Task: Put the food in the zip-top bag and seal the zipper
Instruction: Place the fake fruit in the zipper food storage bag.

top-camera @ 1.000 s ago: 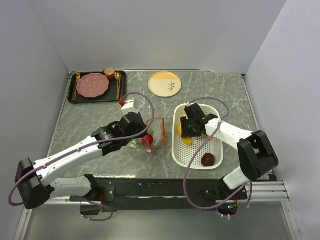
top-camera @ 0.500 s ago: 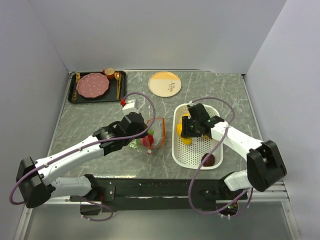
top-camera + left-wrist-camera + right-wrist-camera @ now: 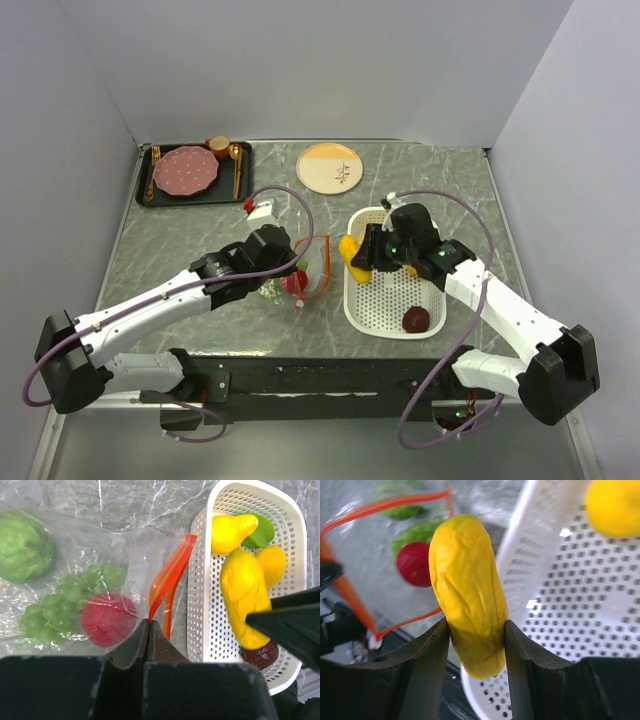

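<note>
Right gripper [image 3: 362, 256] is up over the left rim of the white basket [image 3: 397, 298], fingers [image 3: 427, 655] clamped partway on either side of a long yellow piece [image 3: 470, 590]. The piece stands nearly upright between them, its lower end just past the fingertips. It hangs between the basket and the bag [image 3: 132, 550], touching neither that I can see.

Left gripper [image 3: 148, 630] is up at the top lip of the bag's mouth, jaws pinched fully together on the plastic partway along the zipper [image 3: 170, 575]. The two orange-red strips are spread apart, so the mouth gapes towards the basket. The right wrist view shows that loop wide.

Inside the bag, flat on the table [image 3: 200, 215]: a red ball [image 3: 107, 619], touching green grapes [image 3: 60, 602] on its left, and a leafy green piece [image 3: 22, 547] further in.

In the basket: a maroon ball [image 3: 417, 319] at the near end, and a yellow pear shape [image 3: 232, 530], a small yellow lump [image 3: 272, 562] and a green piece [image 3: 265, 530] at the far end.
</note>
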{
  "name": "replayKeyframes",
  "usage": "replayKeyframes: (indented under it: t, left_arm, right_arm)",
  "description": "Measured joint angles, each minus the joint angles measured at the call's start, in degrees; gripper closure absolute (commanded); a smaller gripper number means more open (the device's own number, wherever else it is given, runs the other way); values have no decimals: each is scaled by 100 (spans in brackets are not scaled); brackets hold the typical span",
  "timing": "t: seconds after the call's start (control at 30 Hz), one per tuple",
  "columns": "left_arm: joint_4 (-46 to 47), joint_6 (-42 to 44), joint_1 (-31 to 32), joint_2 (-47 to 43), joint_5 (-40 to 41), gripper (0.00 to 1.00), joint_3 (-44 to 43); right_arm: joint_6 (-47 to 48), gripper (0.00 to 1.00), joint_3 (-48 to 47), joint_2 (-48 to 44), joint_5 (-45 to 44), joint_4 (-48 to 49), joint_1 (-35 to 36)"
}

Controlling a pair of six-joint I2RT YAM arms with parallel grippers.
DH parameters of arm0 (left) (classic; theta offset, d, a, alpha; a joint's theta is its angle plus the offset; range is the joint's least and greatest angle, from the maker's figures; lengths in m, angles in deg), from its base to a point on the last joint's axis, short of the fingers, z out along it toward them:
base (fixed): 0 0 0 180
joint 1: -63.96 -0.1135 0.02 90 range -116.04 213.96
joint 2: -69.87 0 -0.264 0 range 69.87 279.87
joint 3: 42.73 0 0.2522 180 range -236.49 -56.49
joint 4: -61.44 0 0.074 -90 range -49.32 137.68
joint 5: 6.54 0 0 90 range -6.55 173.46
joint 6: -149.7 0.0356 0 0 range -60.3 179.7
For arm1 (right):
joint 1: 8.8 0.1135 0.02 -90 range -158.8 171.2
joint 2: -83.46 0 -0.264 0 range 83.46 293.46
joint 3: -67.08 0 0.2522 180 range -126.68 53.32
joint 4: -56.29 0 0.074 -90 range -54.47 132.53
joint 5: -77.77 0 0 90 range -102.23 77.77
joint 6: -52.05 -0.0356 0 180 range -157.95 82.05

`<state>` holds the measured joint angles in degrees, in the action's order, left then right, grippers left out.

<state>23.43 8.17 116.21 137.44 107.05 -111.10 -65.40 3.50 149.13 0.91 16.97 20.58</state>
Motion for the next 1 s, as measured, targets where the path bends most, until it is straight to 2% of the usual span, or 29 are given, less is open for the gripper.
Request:
replayKeyframes:
  t: [0.4, 0.8, 1.0]
  left_arm:
    - [0, -2, 0, 2, -2, 99, 0]
    - [-13, -20, 0, 2, -22, 99, -9]
    - [-72, -44, 0, -166, -22, 99, -70]
  right_arm:
    - [-319, 76, 0, 295, 870, 540, 424]
    - [-713, 72, -625, 1740, 1043, 1327, 927]
    - [-1091, 59, -833, 2096, 874, 1937, 927]
